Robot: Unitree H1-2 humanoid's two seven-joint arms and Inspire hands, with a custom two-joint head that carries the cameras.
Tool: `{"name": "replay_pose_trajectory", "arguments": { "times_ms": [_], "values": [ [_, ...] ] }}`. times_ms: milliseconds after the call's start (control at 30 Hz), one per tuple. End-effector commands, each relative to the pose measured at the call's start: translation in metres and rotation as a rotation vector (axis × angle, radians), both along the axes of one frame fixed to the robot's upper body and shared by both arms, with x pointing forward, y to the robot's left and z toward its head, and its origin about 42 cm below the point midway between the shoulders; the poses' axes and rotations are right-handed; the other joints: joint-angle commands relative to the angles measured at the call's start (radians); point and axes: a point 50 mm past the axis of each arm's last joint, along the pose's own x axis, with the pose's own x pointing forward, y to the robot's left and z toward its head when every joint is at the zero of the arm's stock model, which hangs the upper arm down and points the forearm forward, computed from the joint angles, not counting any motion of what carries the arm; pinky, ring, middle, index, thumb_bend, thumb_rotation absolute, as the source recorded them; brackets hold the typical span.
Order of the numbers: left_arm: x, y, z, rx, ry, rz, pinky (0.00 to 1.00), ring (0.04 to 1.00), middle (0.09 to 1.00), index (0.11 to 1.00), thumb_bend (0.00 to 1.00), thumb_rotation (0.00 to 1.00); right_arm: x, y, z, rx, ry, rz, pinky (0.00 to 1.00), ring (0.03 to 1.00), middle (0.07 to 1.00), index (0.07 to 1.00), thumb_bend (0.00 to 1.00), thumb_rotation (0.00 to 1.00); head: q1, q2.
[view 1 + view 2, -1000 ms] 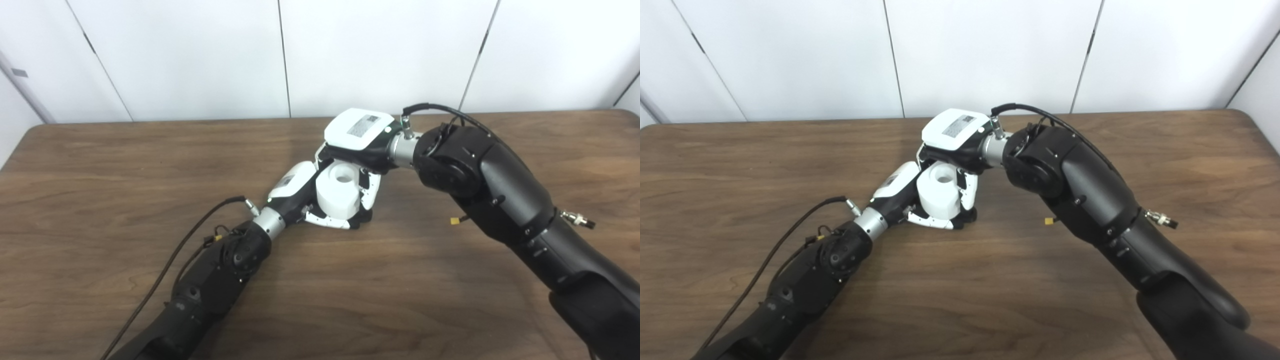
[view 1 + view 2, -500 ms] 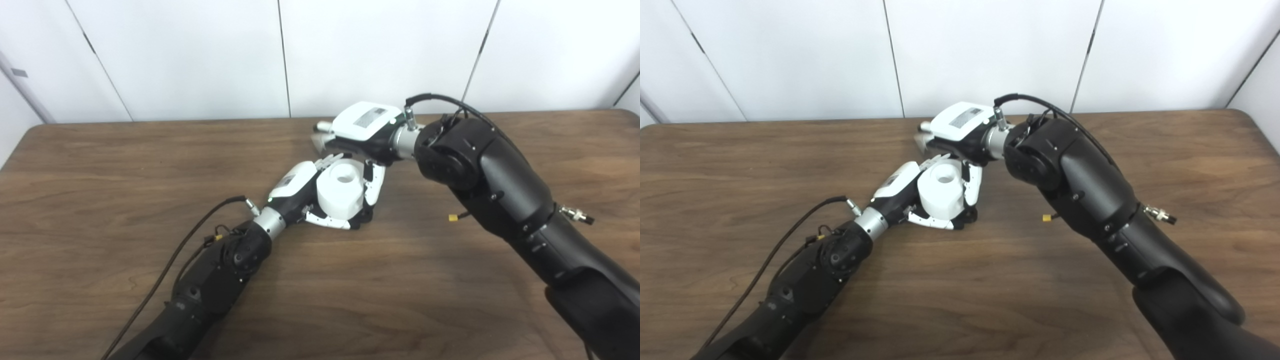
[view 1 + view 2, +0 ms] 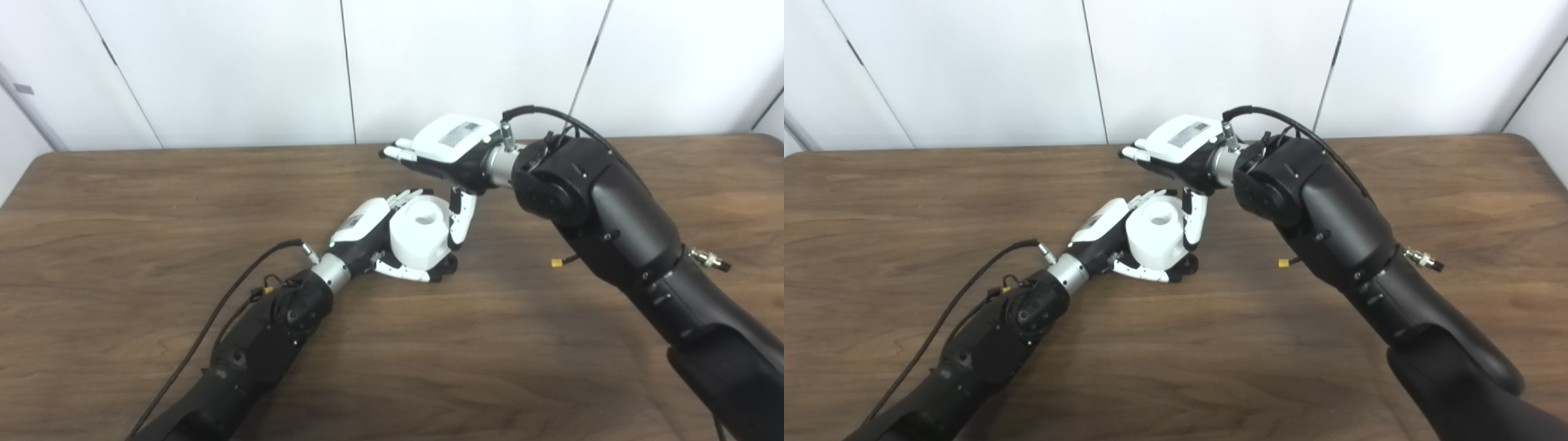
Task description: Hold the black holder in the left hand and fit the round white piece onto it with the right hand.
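Observation:
The round white piece (image 3: 418, 236) is a short cylinder with a hole in its top. It stands on the black holder (image 3: 446, 264), of which only a dark edge shows under it at the right. My left hand (image 3: 383, 236) lies on the table and is shut around the holder and the white piece, fingers behind and thumb in front. My right hand (image 3: 442, 153) is open and empty, raised above and behind the white piece, with its thumb (image 3: 460, 211) hanging down beside the piece's right side.
The brown wooden table (image 3: 153, 208) carries nothing else in view. A white panelled wall (image 3: 245, 67) runs behind its back edge. My right forearm (image 3: 612, 220) crosses the table's right half.
My right hand has let go of the white piece, opened, and risen up and back from it. The white piece stays on the holder in my left hand, which has not moved.

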Motion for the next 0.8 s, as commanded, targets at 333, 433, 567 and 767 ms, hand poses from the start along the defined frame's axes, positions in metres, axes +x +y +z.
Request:
{"name": "replay_pose_trajectory", "arguments": {
  "times_ms": [333,433,567,767],
  "values": [
    [-0.035,-0.016,-0.054,0.1,0.215,-0.104,0.99,1.0,0.965,0.481,0.52,0.06,-0.007,-0.046,0.094,-0.073,0.23,-0.164,0.65,0.933,1.0,1.0,1.0,0.19,-0.008,-0.008],
    [-0.035,-0.015,-0.054,0.102,0.222,-0.1,1.0,1.0,0.969,0.481,0.52,0.06,-0.012,-0.066,0.104,-0.077,0.263,-0.175,0.7,0.927,1.0,1.0,1.0,0.19,-0.01,-0.01],
    [-0.034,-0.013,-0.055,0.103,0.224,-0.101,1.0,1.0,0.973,0.481,0.52,0.06,-0.018,-0.095,0.113,0.108,0.193,-0.175,0.62,0.799,0.955,0.983,1.0,0.09,-0.016,-0.014],
    [-0.034,-0.01,-0.056,0.103,0.227,-0.098,1.0,1.0,0.972,0.481,0.52,0.06,-0.02,-0.133,0.086,0.61,-0.094,-0.132,0.64,0.747,0.776,0.764,0.83,0.01,-0.03,-0.023]
  ]
}}
